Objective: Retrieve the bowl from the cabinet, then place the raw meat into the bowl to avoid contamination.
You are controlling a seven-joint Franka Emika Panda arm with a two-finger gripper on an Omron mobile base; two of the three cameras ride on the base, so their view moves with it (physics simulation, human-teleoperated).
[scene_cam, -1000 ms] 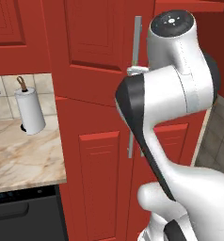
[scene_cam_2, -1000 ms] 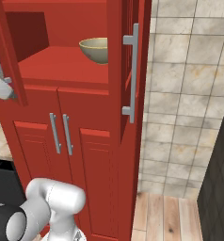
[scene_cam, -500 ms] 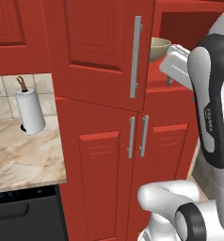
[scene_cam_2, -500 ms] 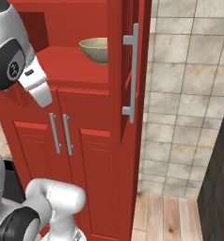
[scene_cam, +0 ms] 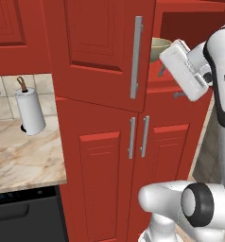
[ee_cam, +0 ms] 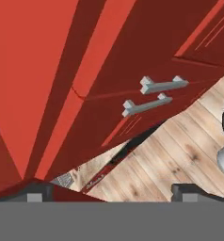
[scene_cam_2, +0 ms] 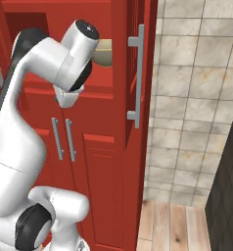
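Going for the bowl (scene_cam: 160, 48) in the open cabinet (scene_cam: 102, 56): tool (ee_cam: 109, 190) spread wide, holding nothing, apparently pointing down; needs re-aiming onto the rim.

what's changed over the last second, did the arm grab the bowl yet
Not yet. The arm swung from the left door's handle across to the open cabinet, bringing the gripper just below the bowl; jaws open, nothing held. The bowl, both upper doors and the paper towel roll stayed put.

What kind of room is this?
Most likely a kitchen: tall red cabinet with a bowl on its open shelf, a paper-towel roll on a marble counter, and tiled walls.
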